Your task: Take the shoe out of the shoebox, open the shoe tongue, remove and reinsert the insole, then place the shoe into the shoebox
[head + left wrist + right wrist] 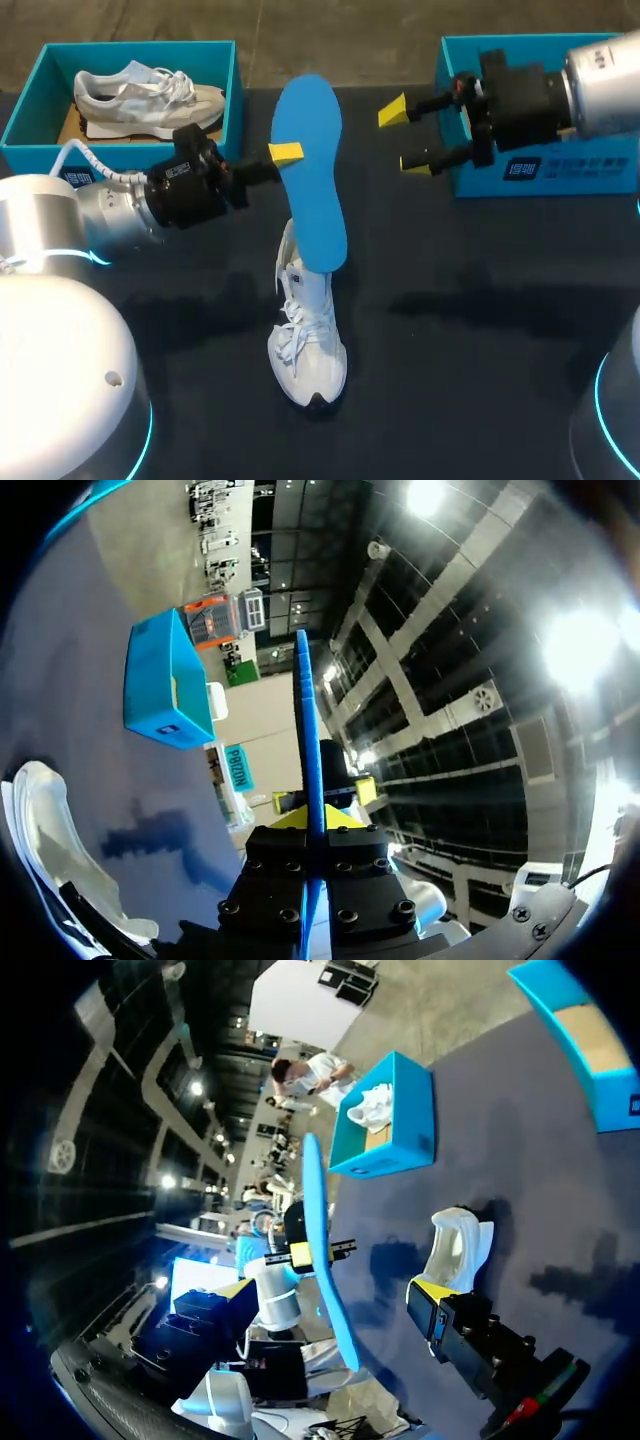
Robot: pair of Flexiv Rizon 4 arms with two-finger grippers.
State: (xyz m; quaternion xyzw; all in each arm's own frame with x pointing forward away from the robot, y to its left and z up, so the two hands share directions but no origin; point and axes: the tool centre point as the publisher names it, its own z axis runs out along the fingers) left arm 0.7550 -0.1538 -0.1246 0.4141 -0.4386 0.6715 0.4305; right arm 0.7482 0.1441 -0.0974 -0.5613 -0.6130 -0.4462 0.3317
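Note:
My left gripper [285,155] is shut on the edge of a blue insole [312,175], holding it up over the table's middle. In the left wrist view the insole [304,720] stands edge-on between the yellow tips of that gripper [316,818]. Under the insole a white shoe [305,335] rests on the dark table, toe toward the front edge. My right gripper [405,138] hangs open to the right of the insole, apart from it, with nothing between its fingers. Its wrist view has the insole [322,1250] ahead of my right gripper [335,1295], and the shoe [456,1248] to the right of the insole.
A blue shoebox [30,112] at the back left holds a second white shoe [140,88]. Another blue shoebox [545,172] stands at the back right, behind my right gripper. The left wrist view shows that right-hand box [165,680] beyond the insole.

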